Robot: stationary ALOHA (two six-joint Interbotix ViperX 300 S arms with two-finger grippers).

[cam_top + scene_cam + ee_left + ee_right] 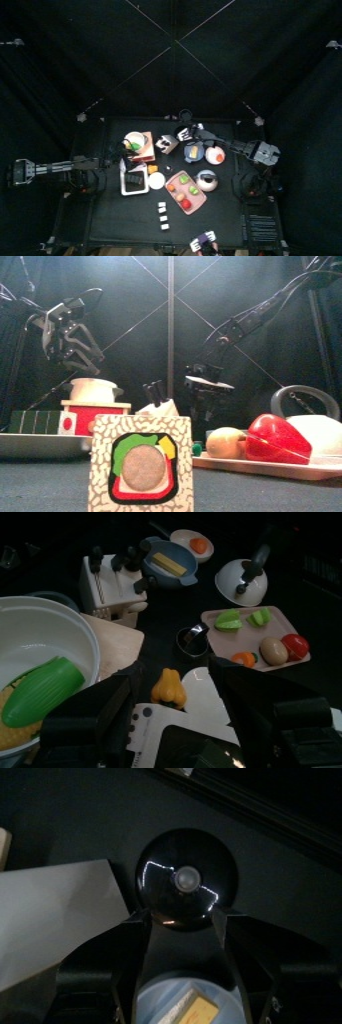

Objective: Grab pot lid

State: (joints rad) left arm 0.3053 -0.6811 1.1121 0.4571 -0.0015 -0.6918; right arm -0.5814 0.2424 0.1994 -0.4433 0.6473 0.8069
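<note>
Black curtains close in the small black table (227, 225), which is crowded with toy food and dishes. Toward its far edge lies the pot lid (186, 878), a dark round disc with a pale knob at its centre, flat on the tabletop; in the top view it sits at (186, 117), beyond a blue pan with a yellow slab in it. The right gripper (198, 131) reaches in from the right over the far part of the table, and its wrist view looks straight onto the lid just past the jaws, which stand spread wide with nothing between them. A pale knife block stands just beside the lid. Nearer the front sits a pink tray (171, 190) with a red pepper (278, 438) and other toy vegetables. The left arm rests at the table's left side; its gripper (171, 727) hangs above a white bowl holding a green vegetable (51, 692), and I cannot tell how its jaws stand
</note>
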